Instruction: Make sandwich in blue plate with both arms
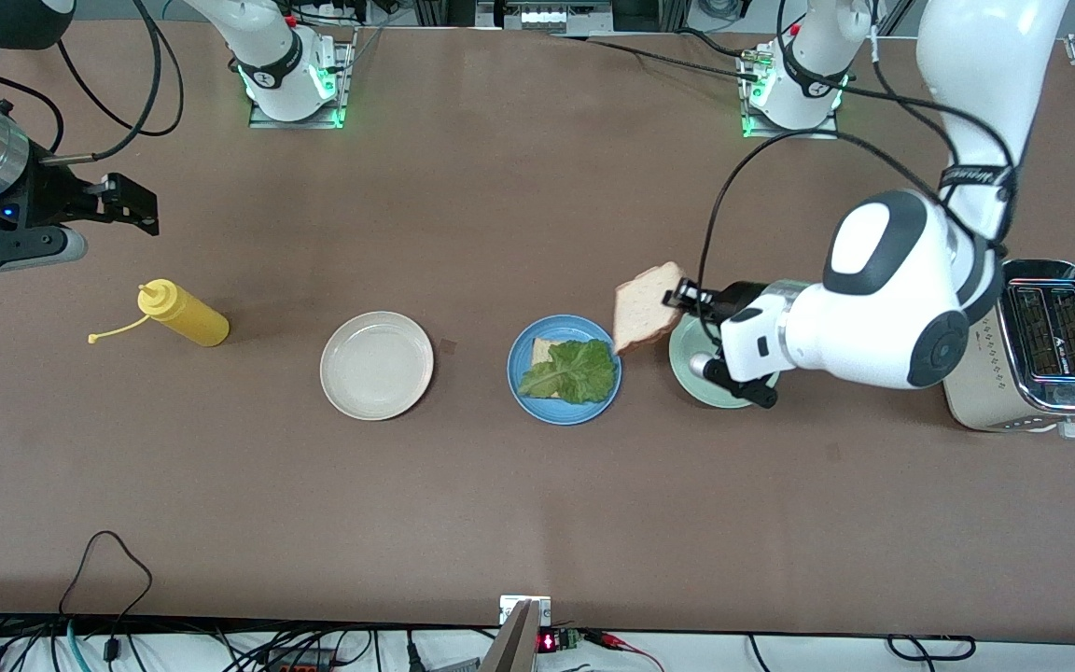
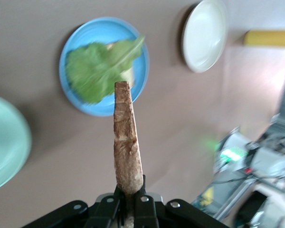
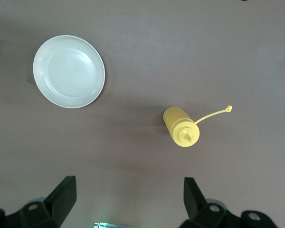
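The blue plate [image 1: 584, 329] holds a pale bread slice [image 1: 542, 351] with a green lettuce leaf [image 1: 570, 371] on top. My left gripper [image 1: 677, 297] is shut on a second bread slice [image 1: 647, 305] and holds it tilted on edge, over the gap between the blue plate and the pale green plate [image 1: 691, 366]. In the left wrist view the held slice [image 2: 127, 137] stands edge-on in my left gripper [image 2: 130, 202], pointing at the blue plate [image 2: 92, 110] and lettuce [image 2: 97, 66]. My right gripper [image 1: 147, 210] is open and empty, waiting above the table near the yellow bottle.
A beige plate [image 1: 376, 365] lies empty beside the blue plate, toward the right arm's end. A yellow squeeze bottle [image 1: 185, 315] stands beside it; both show in the right wrist view [image 3: 69, 71] [image 3: 180, 127]. A toaster [image 1: 1051, 345] stands at the left arm's end.
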Action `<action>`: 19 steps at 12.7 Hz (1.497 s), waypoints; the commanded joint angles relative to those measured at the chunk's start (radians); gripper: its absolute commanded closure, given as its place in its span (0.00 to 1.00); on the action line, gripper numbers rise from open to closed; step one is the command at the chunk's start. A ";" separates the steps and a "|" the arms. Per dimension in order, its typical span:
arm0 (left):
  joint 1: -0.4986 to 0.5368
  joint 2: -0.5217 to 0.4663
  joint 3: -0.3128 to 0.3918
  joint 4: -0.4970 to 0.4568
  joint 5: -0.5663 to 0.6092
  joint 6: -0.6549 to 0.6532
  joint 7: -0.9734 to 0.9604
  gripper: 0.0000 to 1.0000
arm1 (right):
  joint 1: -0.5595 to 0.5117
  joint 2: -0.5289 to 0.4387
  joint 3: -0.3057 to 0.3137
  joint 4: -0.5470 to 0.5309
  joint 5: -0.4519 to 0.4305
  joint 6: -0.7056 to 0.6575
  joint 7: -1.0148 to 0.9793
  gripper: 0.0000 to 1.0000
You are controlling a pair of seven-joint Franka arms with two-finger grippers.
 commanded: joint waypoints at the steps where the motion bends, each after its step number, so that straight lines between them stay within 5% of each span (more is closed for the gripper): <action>1: -0.013 0.071 -0.008 0.001 -0.166 0.127 0.051 1.00 | 0.011 0.017 -0.009 0.014 -0.012 0.004 0.028 0.00; 5: -0.042 0.219 -0.008 -0.022 -0.342 0.287 0.364 1.00 | -0.001 0.019 -0.017 0.017 0.042 0.020 0.028 0.00; 9: -0.032 0.297 -0.008 -0.068 -0.438 0.294 0.549 0.98 | -0.049 0.013 -0.028 0.051 0.100 0.014 0.009 0.00; 10: -0.030 0.300 -0.007 -0.077 -0.438 0.294 0.550 0.88 | -0.049 0.013 -0.026 0.051 0.090 0.015 0.009 0.00; 11: -0.029 0.300 0.004 -0.071 -0.418 0.297 0.560 0.57 | -0.046 0.014 -0.026 0.051 0.071 0.015 0.011 0.00; 12: -0.030 0.294 0.021 -0.068 -0.377 0.301 0.599 0.01 | -0.037 0.013 -0.022 0.051 0.055 0.015 0.012 0.00; 19: 0.002 0.172 0.036 -0.063 0.025 0.199 0.604 0.00 | -0.028 0.033 -0.016 0.040 0.034 0.027 0.025 0.00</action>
